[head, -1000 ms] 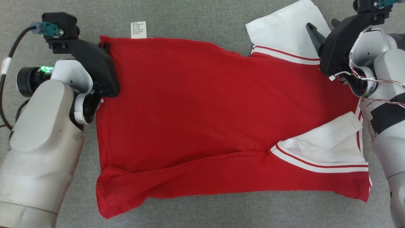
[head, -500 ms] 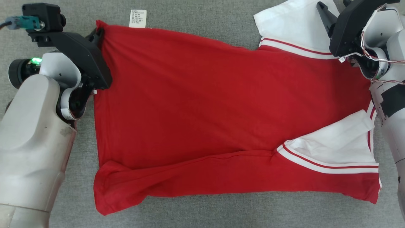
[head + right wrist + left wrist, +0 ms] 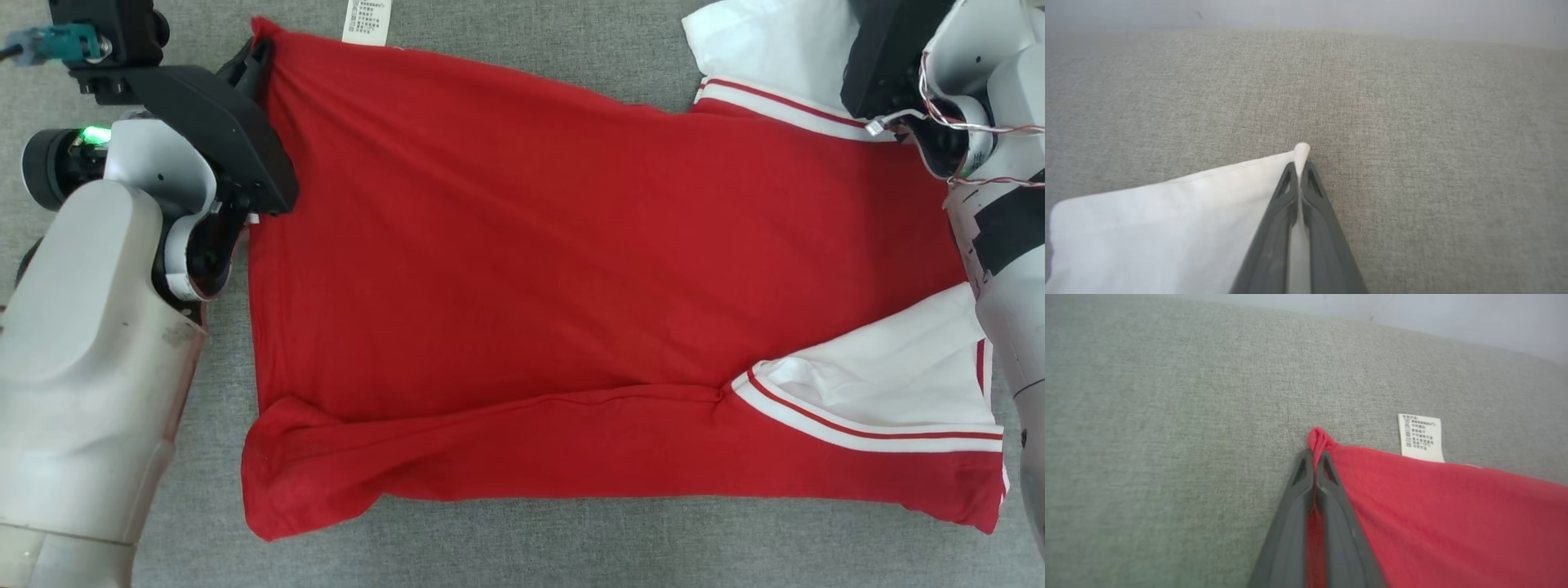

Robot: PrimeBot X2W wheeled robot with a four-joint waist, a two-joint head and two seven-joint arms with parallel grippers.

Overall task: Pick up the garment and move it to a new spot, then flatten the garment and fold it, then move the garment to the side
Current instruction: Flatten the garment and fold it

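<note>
Both pairs of jaws are pinched tight on cloth. The left gripper [image 3: 1314, 454] has its two dark fingers pressed together on the far left corner of the red garment [image 3: 531, 269], with a little nub of red fabric poking out past the tips. The right gripper [image 3: 1300, 165] is closed the same way on a corner of the far white sleeve [image 3: 1167, 220], a small white tuft showing beyond its tips. The garment lies spread across the grey fabric surface [image 3: 522, 555], its long side running left to right, with the plain red end at the left and the sleeves at the right. A soft ridge runs along its near part, from the near left corner towards the near white sleeve [image 3: 890, 380]. That sleeve lies folded in over the red body, edged by a white band with a thin red stripe. The same striped trim marks where the far sleeve joins the body. A white care label [image 3: 366, 20] sticks out from the far edge just beside the left gripper and lies on the grey surface. The pale left forearm [image 3: 90, 343] sits alongside the garment's left edge, a green light glowing at its wrist. The right forearm [image 3: 1004, 245], with loose wires and a black band, hangs over the garment's right side. Whether the pinched corners are raised off the surface, I cannot tell.
</note>
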